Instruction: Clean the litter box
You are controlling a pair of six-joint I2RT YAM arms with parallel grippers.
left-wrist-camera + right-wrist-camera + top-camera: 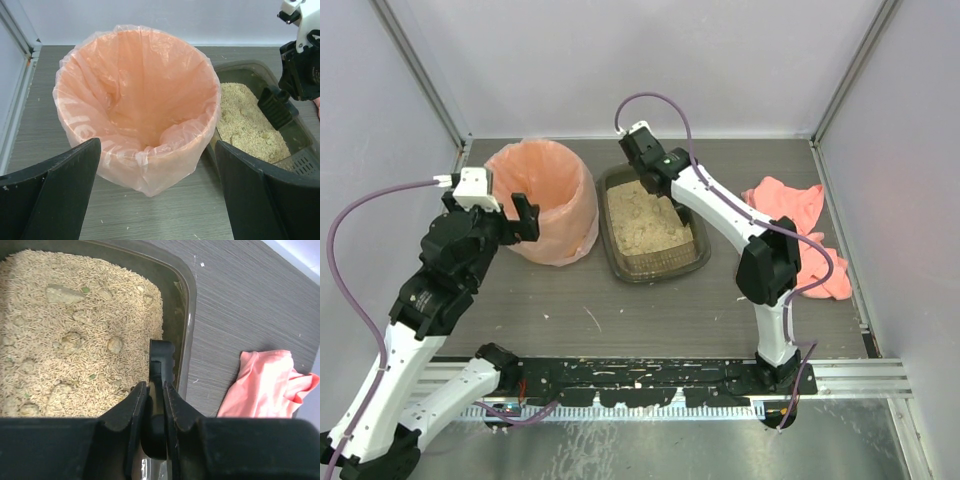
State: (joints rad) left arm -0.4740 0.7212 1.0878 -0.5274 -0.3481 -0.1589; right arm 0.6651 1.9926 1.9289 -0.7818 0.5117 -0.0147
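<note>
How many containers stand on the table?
2: the pink-lined bin at the left of the top view, and the litter box just right of it. None looks hidden.

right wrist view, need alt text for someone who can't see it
The right pincer is shut on a black ribbed plastic handle by the rim of a dark olive-brown plastic litter box holding clumpy beige granular litter. A crumpled pink cloth lies on the grey table.

The grey wood-grain surface (670, 310) carries a bag-lined bin (560, 235) straight ahead of the left gripper (157, 144). The litter box (655, 272) sits beneath the right gripper (154, 387), and a crumpled pink cloth (790, 205) lies off to that gripper's right.
</note>
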